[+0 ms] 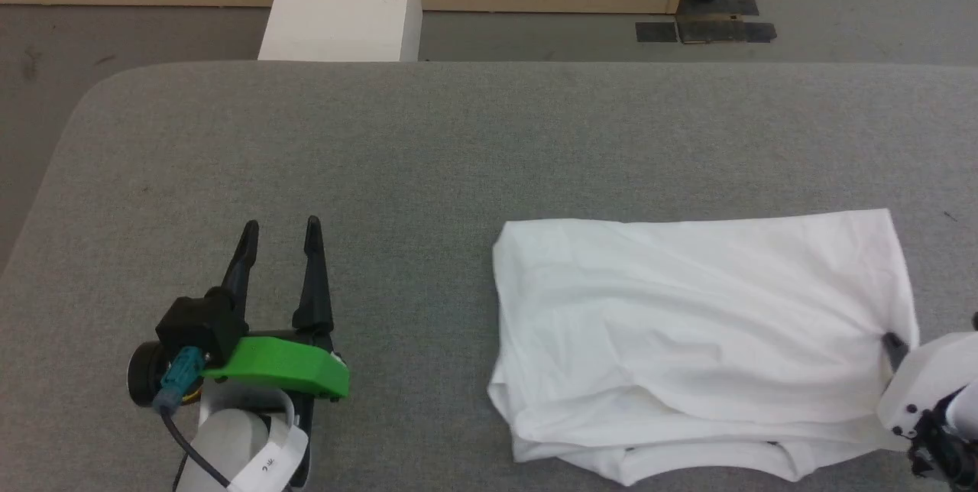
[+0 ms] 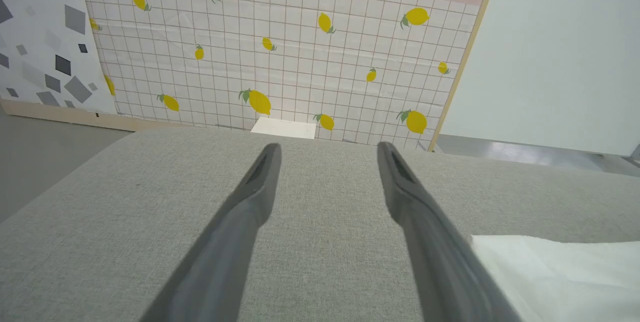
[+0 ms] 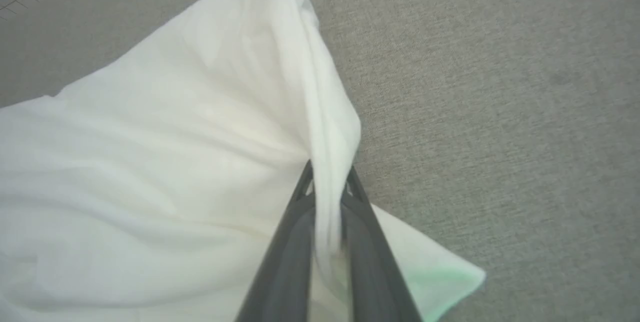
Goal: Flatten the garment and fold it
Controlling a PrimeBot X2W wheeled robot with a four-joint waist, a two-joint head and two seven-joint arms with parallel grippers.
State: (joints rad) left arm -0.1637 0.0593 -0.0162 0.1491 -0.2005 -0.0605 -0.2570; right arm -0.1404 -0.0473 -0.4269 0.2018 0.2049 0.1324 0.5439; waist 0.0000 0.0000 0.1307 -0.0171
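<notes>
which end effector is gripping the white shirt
The right end effector, pinched shut on an edge of the T-shirt; the left end effector stands open over the table, apart from the cloth.

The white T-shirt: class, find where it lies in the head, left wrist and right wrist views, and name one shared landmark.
Head view: T-shirt at lower right, lying on the grey table.
Left wrist view: bottom right corner.
Right wrist view: left and centre, an edge pinched in the right gripper.
Shared landmark: the grey table.
</notes>
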